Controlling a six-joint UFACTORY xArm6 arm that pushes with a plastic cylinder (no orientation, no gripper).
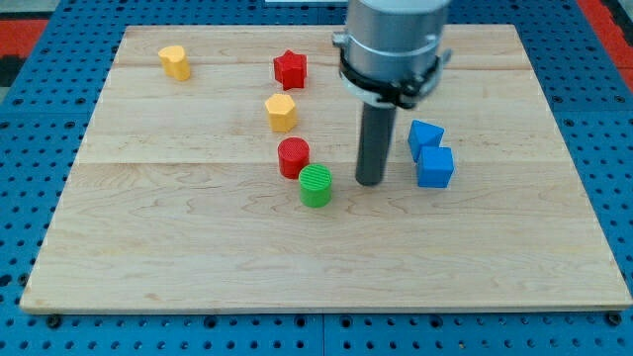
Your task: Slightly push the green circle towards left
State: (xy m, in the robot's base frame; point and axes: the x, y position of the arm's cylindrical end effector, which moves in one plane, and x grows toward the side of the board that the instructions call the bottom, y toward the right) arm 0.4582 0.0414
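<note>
The green circle (316, 185) is a short ribbed cylinder near the middle of the wooden board (198, 247). My tip (370, 182) rests on the board just to the green circle's right, a small gap away. A red circle (293, 157) stands close to the green circle's upper left, nearly touching it.
A yellow hexagon block (281, 113) and a red star (290, 69) stand above the red circle. A yellow block (175, 61) is at the top left. Two blue blocks (425, 136) (435, 167) sit right of my tip. Blue pegboard (40, 119) surrounds the board.
</note>
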